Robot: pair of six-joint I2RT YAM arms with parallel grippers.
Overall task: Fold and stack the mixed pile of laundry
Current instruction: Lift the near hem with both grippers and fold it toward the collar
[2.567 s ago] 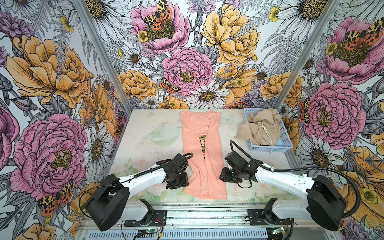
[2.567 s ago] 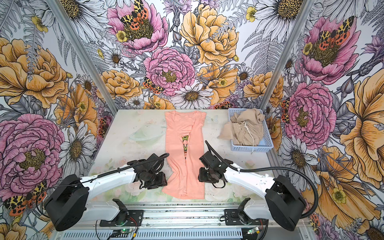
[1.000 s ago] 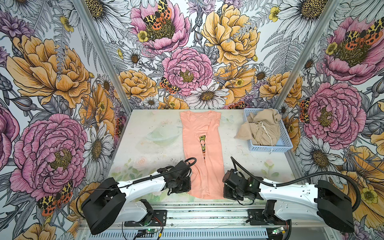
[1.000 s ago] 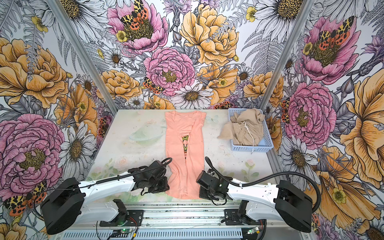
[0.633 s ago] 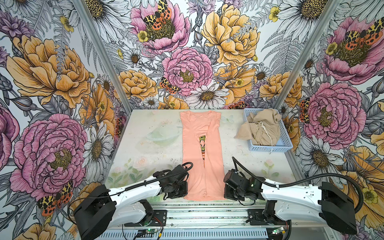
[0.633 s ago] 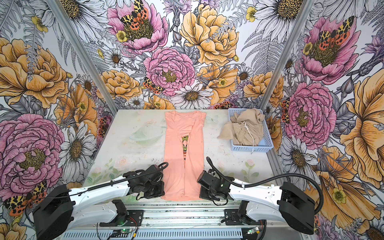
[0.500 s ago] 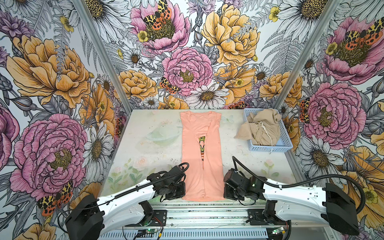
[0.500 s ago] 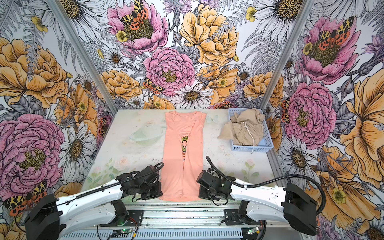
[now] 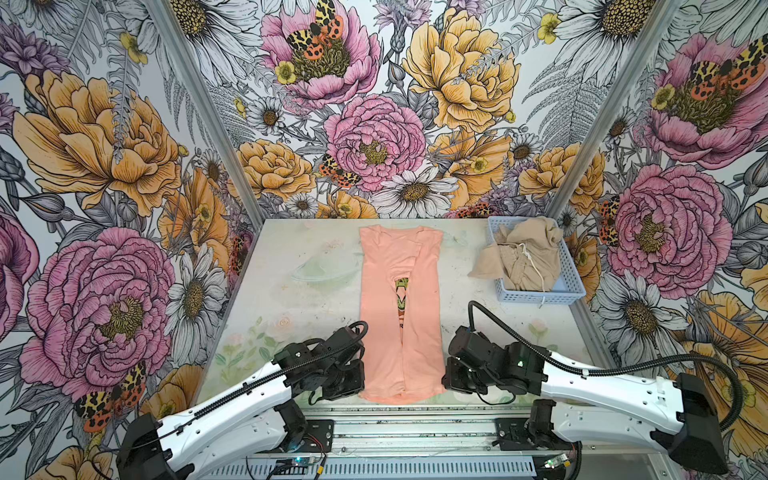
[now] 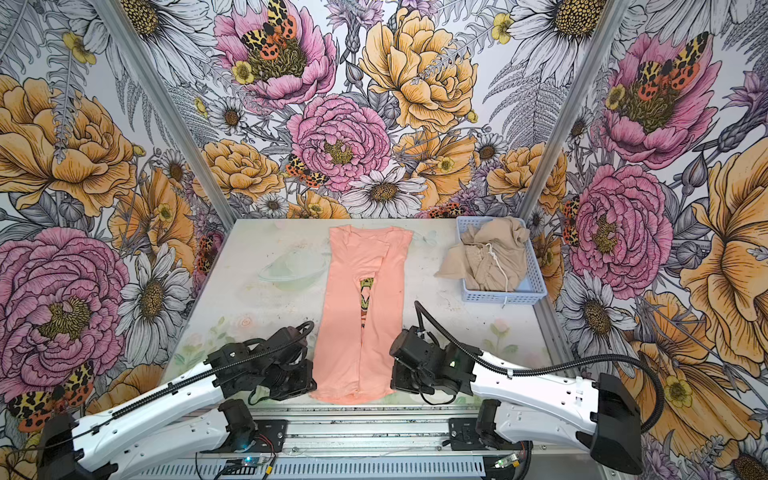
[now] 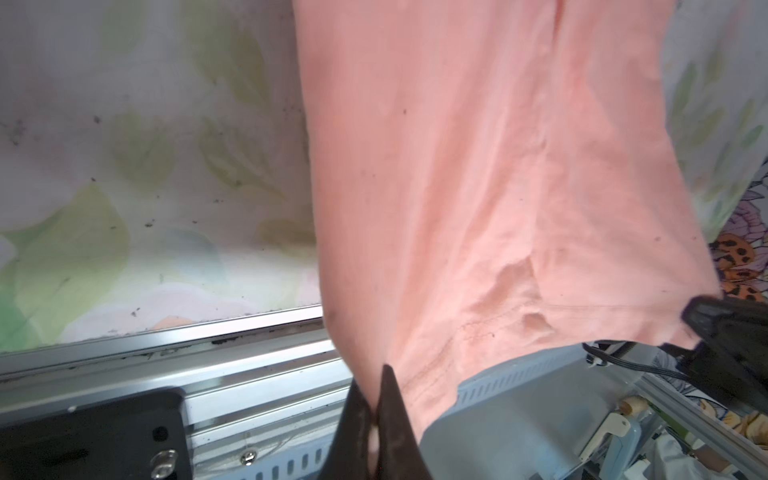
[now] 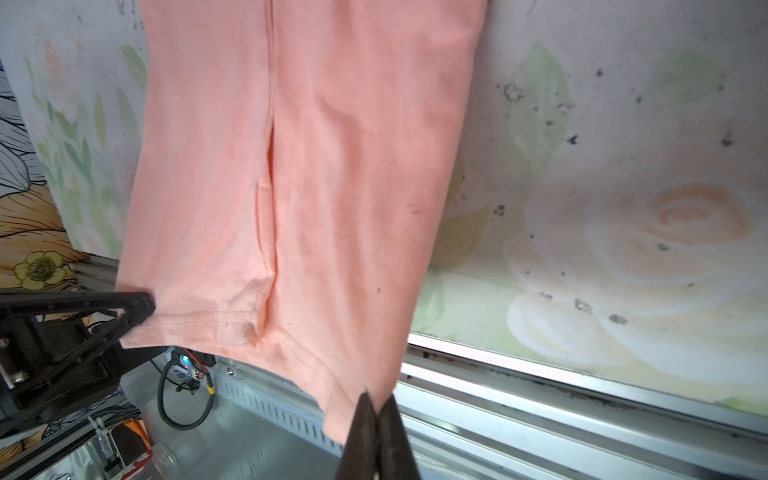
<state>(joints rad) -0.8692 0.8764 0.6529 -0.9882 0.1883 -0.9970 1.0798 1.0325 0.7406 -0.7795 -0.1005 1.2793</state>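
T-shirt [image 9: 399,316]: peach-pink, folded lengthwise into a narrow strip; it lies down the middle of the bench [image 9: 291,299], collar at the far end, hem reaching the near edge.
Left pincer [image 11: 376,374]: clamped tight on the hem's left corner.
Right pincer [image 12: 376,401]: clamped tight on the hem's right corner.
Shorts [image 9: 528,257]: beige, crumpled in the light blue basket [image 9: 540,296] at the far right of the bench, with one flap spilling over its rim.

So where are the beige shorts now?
In both top views the beige shorts sit bunched in the blue basket at the table's far right corner, right of the peach T-shirt.
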